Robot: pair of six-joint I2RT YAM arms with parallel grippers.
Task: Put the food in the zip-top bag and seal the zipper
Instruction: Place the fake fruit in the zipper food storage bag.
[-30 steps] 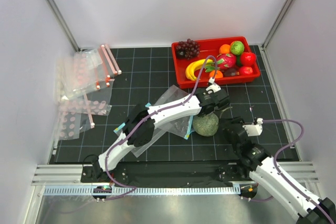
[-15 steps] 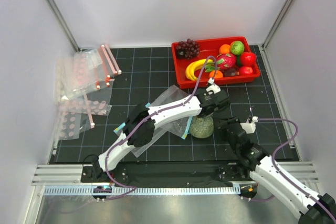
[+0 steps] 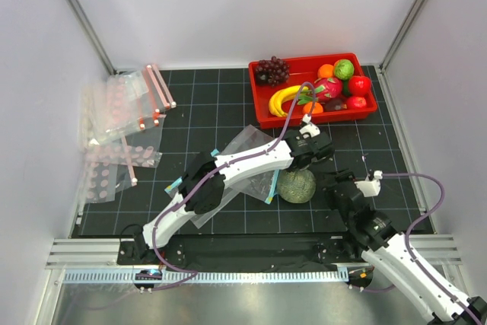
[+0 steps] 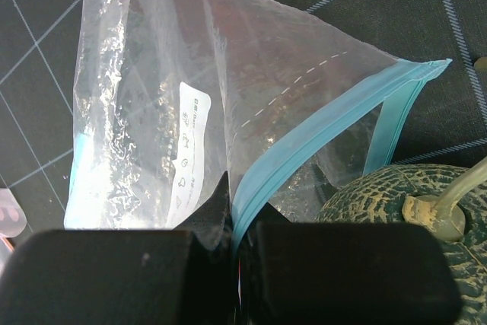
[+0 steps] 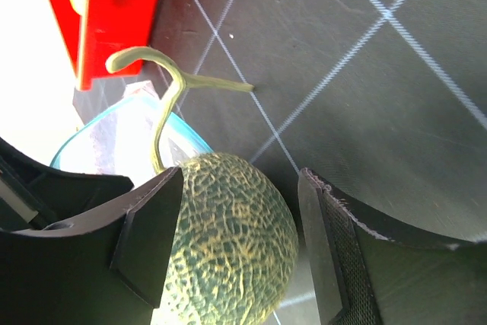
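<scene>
While the left fingers point(image 4: 114, 272) pinch the bag's point(image 4: 144, 74) zipper point(image 4: 319, 138) beside the melon point(image 4: 373, 199), the right fingers point(image 5: 148, 230) stand open, and the bag's label point(image 4: 194, 150) is illegible.

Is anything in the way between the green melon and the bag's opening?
Nothing visible. The melon sits right at the mouth of the zip-top bag, which the left gripper pinches by its zipper. The open right gripper faces the melon from the other side.

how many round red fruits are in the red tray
2. One round red fruit lies at the right end of the tray, right of the dragon fruit; the other red fruit sits in the near right corner. More may be hidden.
</scene>
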